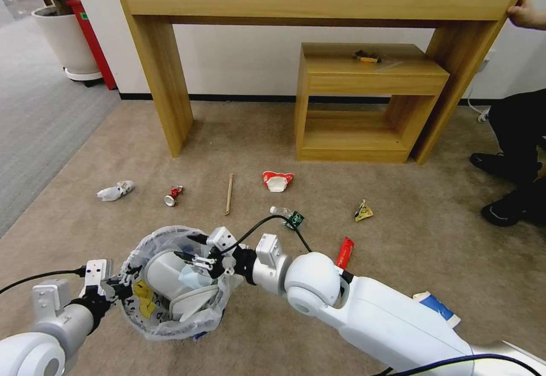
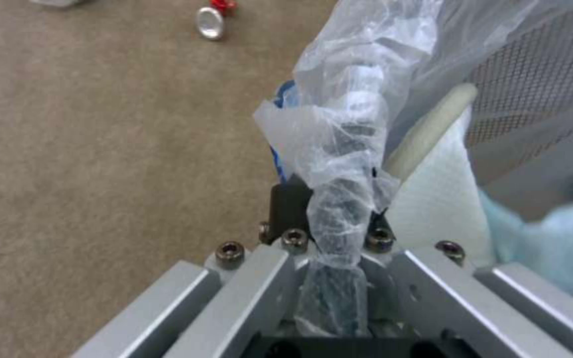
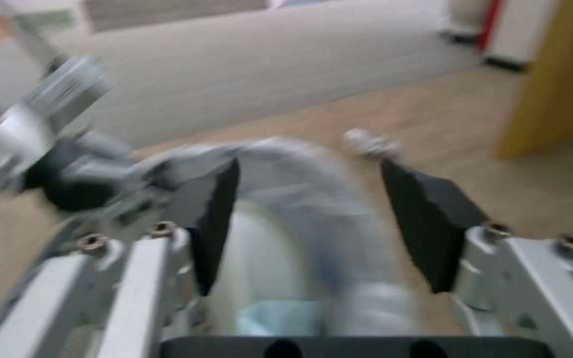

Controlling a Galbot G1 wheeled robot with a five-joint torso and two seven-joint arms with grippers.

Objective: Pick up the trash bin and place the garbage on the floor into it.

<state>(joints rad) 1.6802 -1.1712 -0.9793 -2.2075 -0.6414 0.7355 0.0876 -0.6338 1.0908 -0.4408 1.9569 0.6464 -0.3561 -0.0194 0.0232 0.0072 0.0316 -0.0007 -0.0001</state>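
Trash bin (image 1: 170, 285), light mesh w/ slippery crinkly liner, hangs just above the carpet, left gripper (image 2: 333, 233) fingers clamped on its bag-covered rim, the stiffest hold; right gripper (image 1: 199, 261) fingers wide open, empty, over bin mouth w/ mask inside.

**Bin under the right gripper, litter on the floor beyond**

The right gripper (image 1: 196, 260) hangs over the trash bin (image 1: 170, 282); slipper soles (image 1: 190, 302) lie in it. The left gripper (image 1: 116, 282) sits at the bin's left rim. Beyond the right gripper lie a can (image 1: 172, 195), stick (image 1: 228, 193), cup (image 1: 277, 180) and bottle (image 1: 287, 216); a wrapper (image 1: 344, 252) lies to its right.
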